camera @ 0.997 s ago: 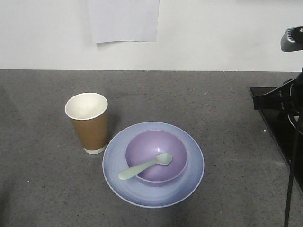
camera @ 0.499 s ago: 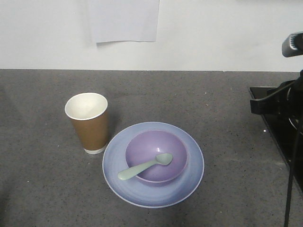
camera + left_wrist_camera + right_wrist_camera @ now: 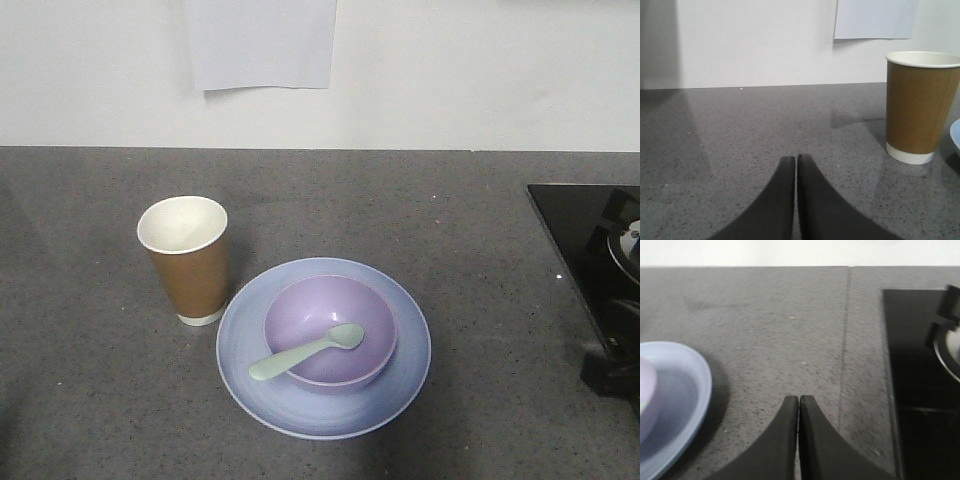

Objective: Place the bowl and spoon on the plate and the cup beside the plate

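Bowl (image 3: 330, 332) sits centred on the plate (image 3: 405, 385), spoon (image 3: 305, 353) propped across its near-left rim, cup (image 3: 186, 260) upright just left of the plate on the table (image 3: 450, 220). Left gripper (image 3: 795, 165) and right gripper (image 3: 799, 405) both pressed together, holding nothing. That paper cup looks light and crushable; mid-wall is the place to grip.

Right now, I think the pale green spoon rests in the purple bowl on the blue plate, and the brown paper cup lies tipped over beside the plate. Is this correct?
One detail is wrong: the brown paper cup stands upright, not tipped over, as the exterior front-facing view shows. The pale green spoon does rest in the purple bowl on the blue plate, with the cup beside the plate.
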Robot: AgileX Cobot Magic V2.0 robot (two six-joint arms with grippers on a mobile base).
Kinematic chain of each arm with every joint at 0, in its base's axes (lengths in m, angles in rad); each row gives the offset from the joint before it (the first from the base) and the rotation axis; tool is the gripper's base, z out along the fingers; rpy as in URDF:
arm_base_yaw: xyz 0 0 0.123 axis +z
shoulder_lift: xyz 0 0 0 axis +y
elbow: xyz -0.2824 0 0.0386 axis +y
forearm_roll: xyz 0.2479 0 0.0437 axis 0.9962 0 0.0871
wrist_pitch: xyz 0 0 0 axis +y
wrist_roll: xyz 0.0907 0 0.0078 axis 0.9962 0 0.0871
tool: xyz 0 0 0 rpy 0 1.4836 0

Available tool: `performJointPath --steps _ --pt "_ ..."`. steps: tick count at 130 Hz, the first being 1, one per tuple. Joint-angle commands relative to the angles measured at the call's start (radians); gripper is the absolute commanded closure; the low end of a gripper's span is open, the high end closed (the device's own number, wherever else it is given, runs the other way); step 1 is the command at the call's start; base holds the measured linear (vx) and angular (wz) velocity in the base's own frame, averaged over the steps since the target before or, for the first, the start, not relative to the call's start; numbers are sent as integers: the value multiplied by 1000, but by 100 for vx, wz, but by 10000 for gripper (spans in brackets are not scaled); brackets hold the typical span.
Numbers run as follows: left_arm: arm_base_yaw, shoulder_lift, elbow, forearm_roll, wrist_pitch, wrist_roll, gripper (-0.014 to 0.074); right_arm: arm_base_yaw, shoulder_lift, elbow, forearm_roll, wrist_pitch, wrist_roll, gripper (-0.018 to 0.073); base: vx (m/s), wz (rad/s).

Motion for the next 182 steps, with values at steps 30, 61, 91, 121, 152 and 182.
performJointPath --steps 30,61,91,121,152,182 --pt "-9 -16 10 -2 -67 -3 604 -40 -274 236 -65 -176 1 564 0 0" --pt "-9 -16 10 -2 -67 -3 604 -40 -476 361 -68 -201 2 564 0 0" --pt "-9 -16 10 -2 -67 -3 604 -113 -618 405 -70 -194 2 564 0 0" --pt "-9 -16 10 -2 -67 -3 604 -119 -699 436 -95 -221 2 564 0 0" --pt "-9 -16 10 -2 -67 -3 604 -119 -699 436 -95 -221 2 564 0 0" --pt "-9 -16 10 -2 -67 -3 604 -119 -699 436 -95 -221 2 564 0 0"
